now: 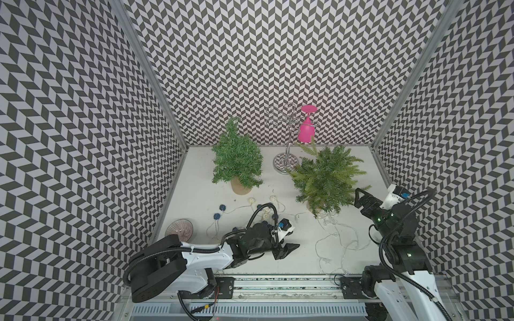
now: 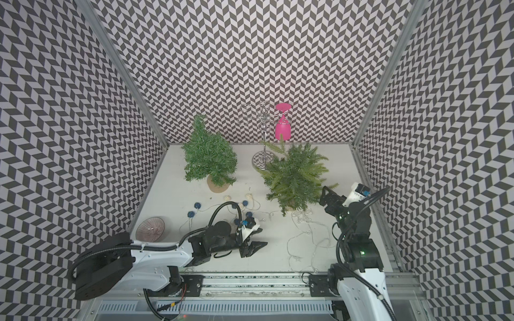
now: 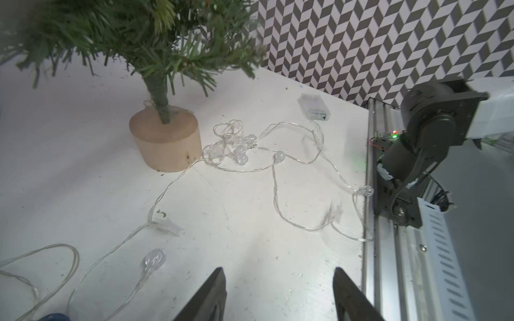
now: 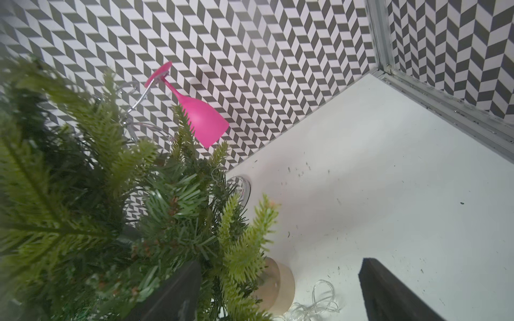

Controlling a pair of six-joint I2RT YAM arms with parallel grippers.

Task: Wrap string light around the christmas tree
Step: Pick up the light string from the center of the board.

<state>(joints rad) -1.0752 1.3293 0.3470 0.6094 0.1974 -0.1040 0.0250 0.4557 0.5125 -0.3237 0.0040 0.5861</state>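
The christmas tree (image 1: 325, 178) with light green tips stands right of centre on a round wooden base (image 3: 167, 141), seen in both top views (image 2: 294, 175). A clear string light (image 1: 333, 239) lies loose on the table in front of it, with a tangle of bulbs (image 3: 239, 150) against the base and its battery box (image 3: 313, 107) beyond. My left gripper (image 1: 290, 248) hovers low over bare table, open, with nothing between its fingers (image 3: 217, 286). My right gripper (image 1: 357, 198) is open at the tree's right side, one finger (image 4: 178, 291) in the foliage (image 4: 83, 194).
A second, darker tree (image 1: 237, 158) stands at back left. Another string with blue and white balls (image 1: 222, 208) lies by the left arm. A metal rack (image 1: 286, 133) holds a pink glass (image 1: 306, 127). A ribbed bowl (image 1: 179, 229) sits at front left.
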